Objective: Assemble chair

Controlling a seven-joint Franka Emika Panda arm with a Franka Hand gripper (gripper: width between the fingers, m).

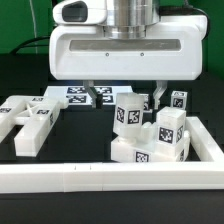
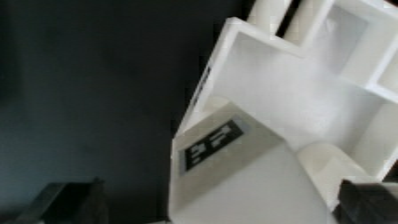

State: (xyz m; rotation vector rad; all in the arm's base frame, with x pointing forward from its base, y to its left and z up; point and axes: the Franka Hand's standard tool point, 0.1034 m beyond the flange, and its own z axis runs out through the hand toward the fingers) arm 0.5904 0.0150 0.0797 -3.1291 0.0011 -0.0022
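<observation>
Gripper (image 1: 124,97): a two-finger hand in white and black; from where I stand, the bulkiest part of the arm in sight.
Housing (image 1: 125,48): a broad, glossy white shell with rounded corners, wider than it is tall. A dark recessed strip runs across its front face.
Flange (image 1: 132,10): a grey metallic cylinder with vertical streaks of shine, meeting the top of the housing at the middle.
Camera pod (image 1: 72,12): a small rounded white casing with a dark face, mounted beside the cylinder on the exterior view's left.
Fingers (image 1: 159,95): two slim dark prongs coming out from under the housing.
Fingertips (image 2: 71,200): matt black and blunt in the wrist view, blurred there.
</observation>
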